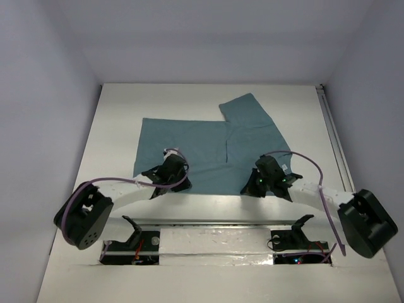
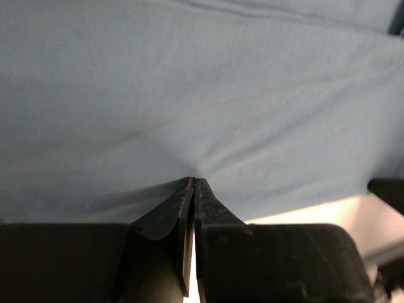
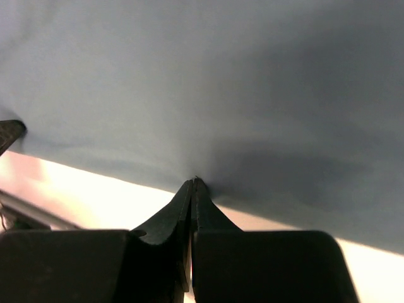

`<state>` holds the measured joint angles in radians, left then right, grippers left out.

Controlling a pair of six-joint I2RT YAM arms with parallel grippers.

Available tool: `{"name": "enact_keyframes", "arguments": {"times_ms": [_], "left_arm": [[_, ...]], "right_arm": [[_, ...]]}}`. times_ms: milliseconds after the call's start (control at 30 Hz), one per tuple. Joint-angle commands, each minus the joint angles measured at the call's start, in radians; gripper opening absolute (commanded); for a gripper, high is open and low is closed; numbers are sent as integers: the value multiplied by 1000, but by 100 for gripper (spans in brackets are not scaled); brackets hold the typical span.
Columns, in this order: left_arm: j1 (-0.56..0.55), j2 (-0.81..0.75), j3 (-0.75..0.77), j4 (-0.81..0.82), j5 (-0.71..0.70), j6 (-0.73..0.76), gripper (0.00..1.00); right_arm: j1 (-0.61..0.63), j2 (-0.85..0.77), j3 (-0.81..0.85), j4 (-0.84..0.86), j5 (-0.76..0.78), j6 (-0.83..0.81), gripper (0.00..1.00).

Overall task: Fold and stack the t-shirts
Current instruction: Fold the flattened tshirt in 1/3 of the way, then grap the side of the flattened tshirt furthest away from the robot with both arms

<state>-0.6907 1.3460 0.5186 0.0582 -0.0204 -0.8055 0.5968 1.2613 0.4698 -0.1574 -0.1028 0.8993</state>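
One teal t-shirt [image 1: 202, 148] lies spread on the white table, a sleeve sticking out toward the far right. My left gripper [image 1: 172, 165] sits over its near left edge and my right gripper [image 1: 265, 173] over its near right edge. In the left wrist view my gripper [image 2: 194, 181] is shut, its tips pinching the t-shirt [image 2: 208, 95] with creases running out from them. In the right wrist view my gripper [image 3: 193, 182] is shut on the t-shirt's [image 3: 208, 82] near edge. A small white label shows beside my right gripper.
The white table [image 1: 117, 126] is walled on the left, back and right. A metal rail [image 1: 208, 222] runs along the near edge between the arm bases. Bare tabletop shows under the cloth edge in the right wrist view [image 3: 95, 189].
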Motion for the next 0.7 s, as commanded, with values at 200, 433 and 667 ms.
{"name": "enact_keyframes", "arguments": {"times_ms": [200,433,667], "left_arm": [[-4,-117,137,-346,-90,-22,19],[342,100,564,-280,-118,225,30],[577,428,825,-213,-154,282,0]], "right_arm": [[9,-146,132,-379,1,-115,3],[-41,24,525,-415,97,-275,0],[-109,209,750,-366,63,-373,0]]}}
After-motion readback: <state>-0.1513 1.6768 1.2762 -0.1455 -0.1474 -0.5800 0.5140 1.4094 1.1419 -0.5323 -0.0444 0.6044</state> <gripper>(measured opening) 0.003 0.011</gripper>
